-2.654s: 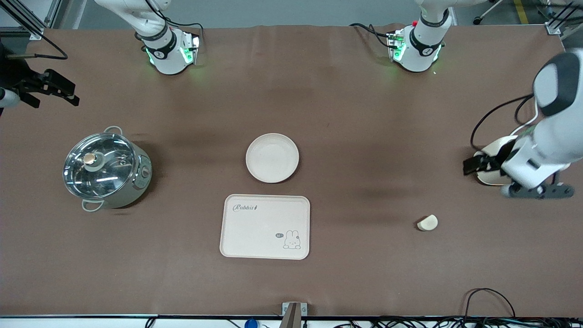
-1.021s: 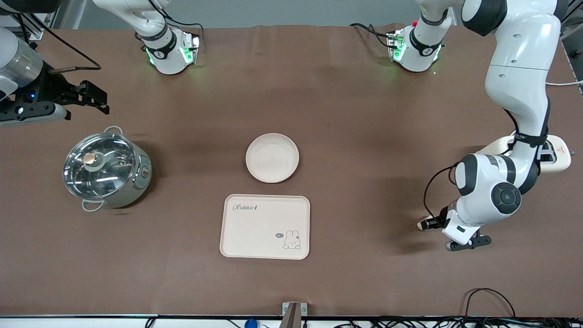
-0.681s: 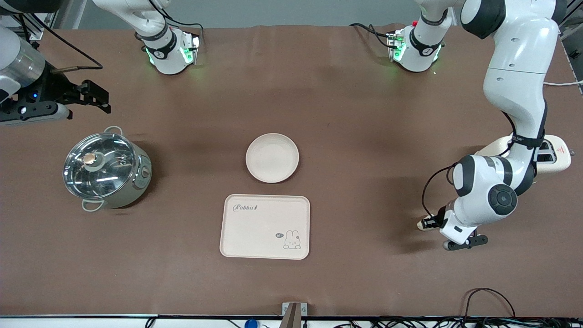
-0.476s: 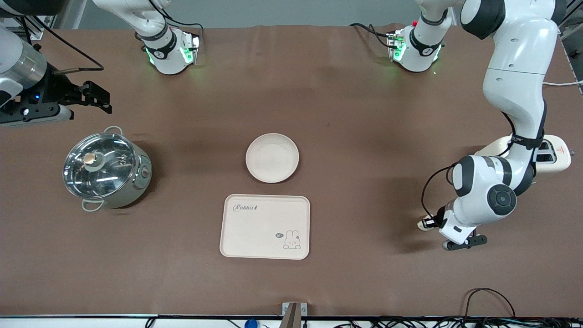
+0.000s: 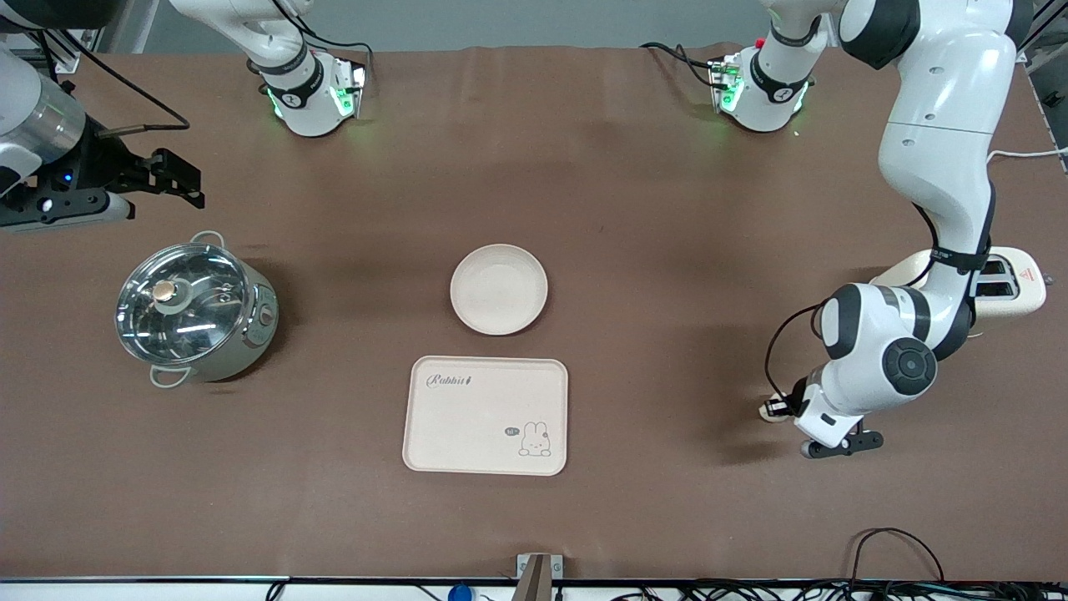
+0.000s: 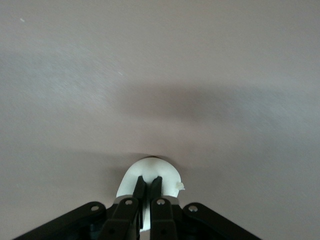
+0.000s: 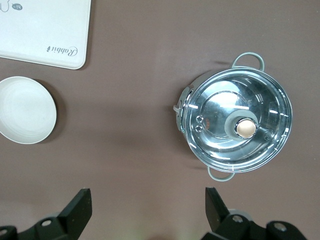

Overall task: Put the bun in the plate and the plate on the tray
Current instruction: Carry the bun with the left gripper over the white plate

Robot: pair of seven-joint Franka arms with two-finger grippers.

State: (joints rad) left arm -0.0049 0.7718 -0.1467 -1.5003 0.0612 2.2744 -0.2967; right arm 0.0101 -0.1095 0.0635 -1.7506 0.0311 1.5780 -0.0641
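Front view: a brown desk (image 5: pixel 634 209) with both arms' bases along its top edge.
Bun (image 5: pixel 768 411): low on the desk toward the left arm's end, nearer the front camera than the plate and about level with the tray; only a pale sliver shows past the tool.
Bun, left wrist view (image 6: pixel 150 175): rounded dome facing away from the wrist, a small torn flake at one edge; its long axis cannot be told, since the fingers cover its middle.
Left tool (image 5: pixel 783 407): down at the bun, its two black fingers (image 6: pixel 140 189) pinched nearly together on it.
Right tool (image 5: pixel 171 178): spread wide and holding nothing, waiting over the desk at the right arm's end, above the bare cloth just beside the pot.
Plate (image 5: pixel 499 289): mid-desk, upright, nothing in it, farther from the front camera than the tray.
Tray (image 5: pixel 486 415): flat, just apart from the plate, long axis running between the arms' ends, bunny corner toward the left arm's end.
Pot (image 5: pixel 193 310): glass lid on, toward the right arm's end.
Toaster (image 5: pixel 1010 288): cream, partly hidden by the left arm.
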